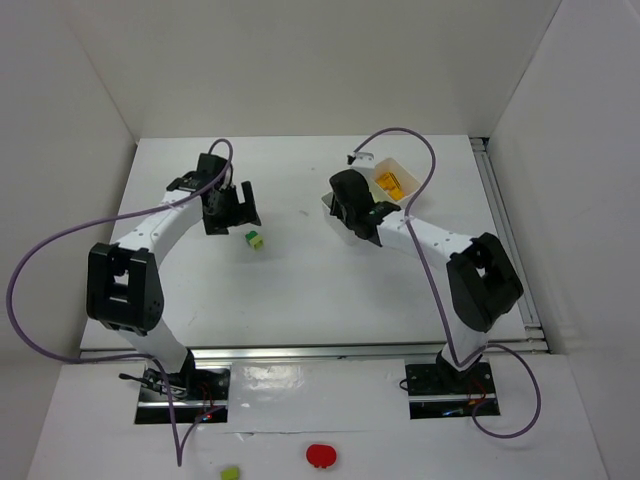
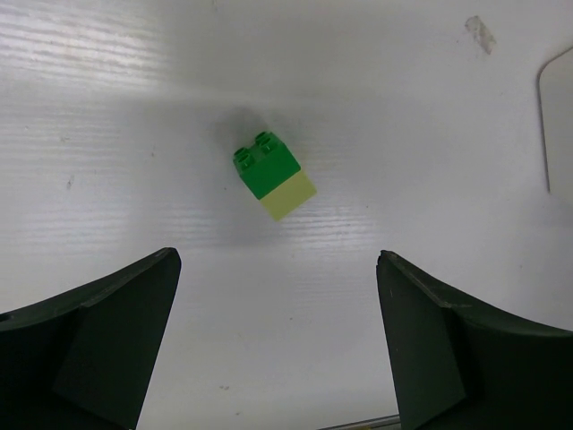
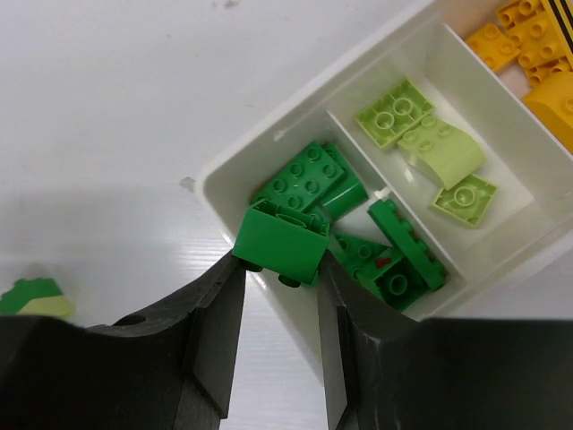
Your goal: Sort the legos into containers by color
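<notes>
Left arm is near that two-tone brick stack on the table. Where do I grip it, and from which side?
Come from above on the green-and-lime brick stack with the left gripper, whose jaws stand open. Grip its two flat side faces, not the studded end. It sits skewed to the jaws, so probably turn the wrist first.

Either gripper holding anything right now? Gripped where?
The right gripper pinches a dark green brick by its two opposite sides, over the rim of the white tray. The left gripper is open and holds nothing.
</notes>
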You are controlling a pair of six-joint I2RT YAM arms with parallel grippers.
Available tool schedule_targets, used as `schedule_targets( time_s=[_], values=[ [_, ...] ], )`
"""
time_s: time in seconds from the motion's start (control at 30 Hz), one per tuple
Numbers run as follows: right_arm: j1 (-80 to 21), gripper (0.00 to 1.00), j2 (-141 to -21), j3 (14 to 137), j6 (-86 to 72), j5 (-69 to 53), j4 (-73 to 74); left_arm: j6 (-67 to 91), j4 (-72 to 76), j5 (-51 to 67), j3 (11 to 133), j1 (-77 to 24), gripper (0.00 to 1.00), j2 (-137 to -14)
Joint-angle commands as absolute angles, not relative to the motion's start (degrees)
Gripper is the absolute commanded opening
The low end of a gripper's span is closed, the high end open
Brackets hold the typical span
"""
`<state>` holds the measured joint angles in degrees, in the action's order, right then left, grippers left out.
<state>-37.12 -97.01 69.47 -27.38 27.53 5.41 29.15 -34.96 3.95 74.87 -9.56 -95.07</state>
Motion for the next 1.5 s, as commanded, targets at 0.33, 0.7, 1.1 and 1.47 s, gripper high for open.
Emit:
schedule_targets(
  time_s=[0.33, 0.7, 1.1, 1.47],
  values=[
    [-34.1, 0.65, -102.2, 74.5, -28.3, 28.0, 6.5, 33.4, -30.9, 3.2, 68.8, -12.6, 0.84, -97.6],
    [-34.1, 0.74, -98.6, 73.9, -26.7, 28.6, 7.0, 32.7, -30.1, 1.3, 72.2, -13.7, 0.78, -103.0],
    [-34.1, 0.74, -95.4, 71.5, -26.2, 28.0, 7.6, 34.1, -29.0, 2.2, 76.8, -14.2, 0.70, -107.6],
    [-34.1, 0.74, -94.2, 70.4, -26.2, 28.0, 8.2, 30.5, -30.8, 1.3, 82.6, -12.7, 0.59, -109.4]
  ],
)
